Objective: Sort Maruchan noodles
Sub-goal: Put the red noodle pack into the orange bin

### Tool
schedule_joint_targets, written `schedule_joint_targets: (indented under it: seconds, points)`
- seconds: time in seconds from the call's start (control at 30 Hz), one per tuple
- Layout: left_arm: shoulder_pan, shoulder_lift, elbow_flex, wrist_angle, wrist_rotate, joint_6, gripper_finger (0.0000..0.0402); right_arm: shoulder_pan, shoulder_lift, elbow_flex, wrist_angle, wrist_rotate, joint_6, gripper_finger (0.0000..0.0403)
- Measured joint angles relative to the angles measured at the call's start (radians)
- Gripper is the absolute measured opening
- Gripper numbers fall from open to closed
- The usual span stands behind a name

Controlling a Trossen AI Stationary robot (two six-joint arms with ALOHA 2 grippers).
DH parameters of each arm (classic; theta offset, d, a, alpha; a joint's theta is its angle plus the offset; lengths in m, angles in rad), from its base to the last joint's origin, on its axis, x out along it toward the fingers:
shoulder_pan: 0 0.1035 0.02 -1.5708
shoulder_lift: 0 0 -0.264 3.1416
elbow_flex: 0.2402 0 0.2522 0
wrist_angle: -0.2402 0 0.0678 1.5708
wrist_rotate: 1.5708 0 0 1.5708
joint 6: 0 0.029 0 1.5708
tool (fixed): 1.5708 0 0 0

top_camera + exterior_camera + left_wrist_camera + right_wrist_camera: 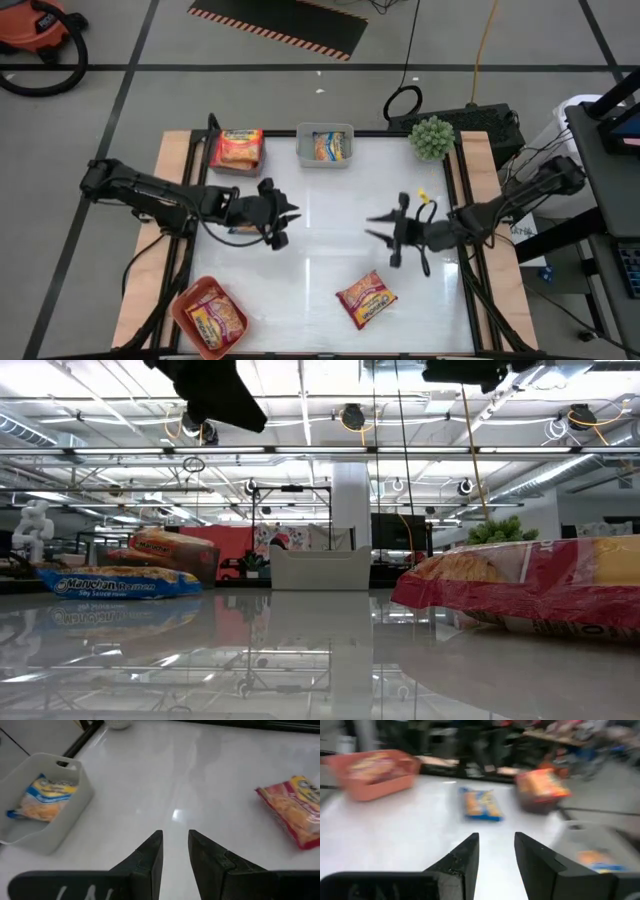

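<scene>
An orange-red noodle packet (366,298) lies flat on the white table near its front edge. A blue packet (480,804) lies flat toward the left, partly under my left arm in the high view. More packets sit in three bins: a blue-yellow one (47,795) in the grey bin (325,145), orange ones in the dark grey bin (237,150), and one in the salmon-red bin (208,315). My left gripper (285,215) and right gripper (385,230) hover over the table's middle, facing each other. Both are open with nothing between the fingers.
A small green plant (432,137) stands at the table's far right corner. The grey and dark grey bins line the far edge, and the salmon-red bin sits at the near left corner. Bare white tabletop (330,250) lies between the two grippers.
</scene>
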Motion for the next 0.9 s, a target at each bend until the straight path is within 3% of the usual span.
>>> schedule_joint_targets:
  seconds: [0.4, 0.9]
  points:
    - [-0.123, 0.0, 0.0, 0.073, -0.001, -0.074, 0.0097, 0.184, 0.113, 0.001, -0.018, -0.121, 0.364, 0.0121]
    - [-0.251, 0.002, 0.0, 0.1, -0.012, -0.131, 0.0097, 0.233, 0.355, 0.001, -0.119, -0.376, 0.807, 0.0121]
